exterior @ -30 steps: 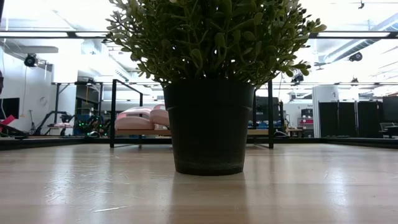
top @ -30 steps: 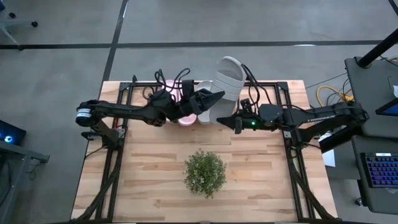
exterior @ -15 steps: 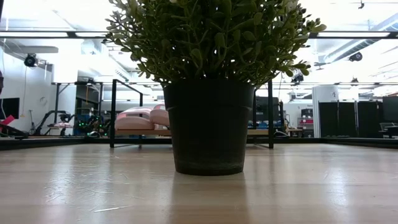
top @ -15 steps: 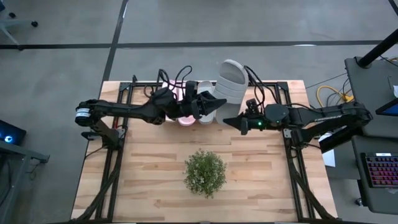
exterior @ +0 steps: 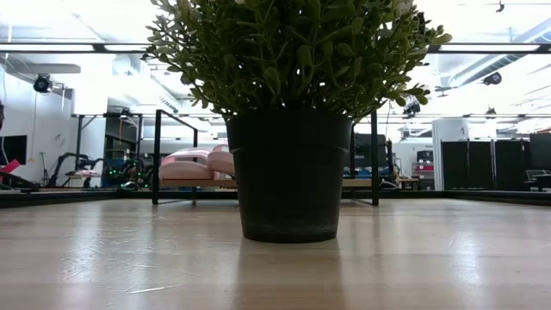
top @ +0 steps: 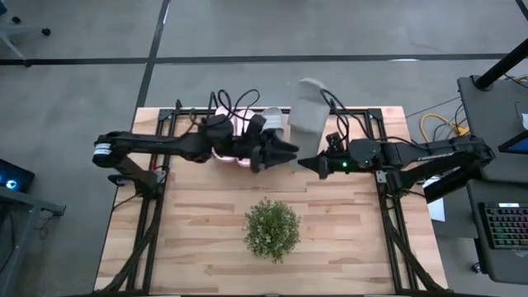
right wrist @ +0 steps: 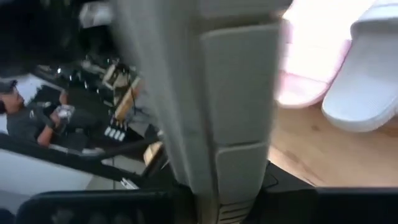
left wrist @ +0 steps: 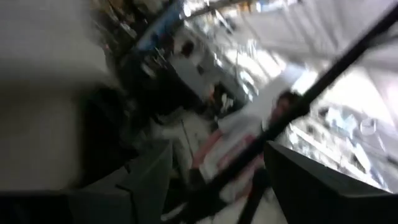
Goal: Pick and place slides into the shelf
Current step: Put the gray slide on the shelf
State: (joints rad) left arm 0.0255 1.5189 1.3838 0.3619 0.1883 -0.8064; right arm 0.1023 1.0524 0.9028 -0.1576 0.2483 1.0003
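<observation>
A grey slide is raised over the shelf at the table's far edge, with my right gripper shut on it. In the right wrist view its ribbed sole runs away from the fingers. My left gripper stands open just left of the slide's near end, nothing between its fingers. Two pink slides and another grey slide lie flat on the shelf board; the pink ones also show in the low view. My right gripper pinches the grey slide's near end between its two fingers, coming about level from the table's right side. The slide sticks out from the fingers toward the far edge, turned partly on its side, lifted clear of the shelf and the table.
A bushy green plant in a dark pot stands mid-table, near of both grippers. Black shelf rails rise at the far edge. Bare wooden tabletop lies left and right of the plant.
My left gripper has swung off the grey slide's left side toward the near edge and turned, pointing now toward my right gripper, still open. The grey slide has turned in my right gripper's hold and shows narrower from above.
</observation>
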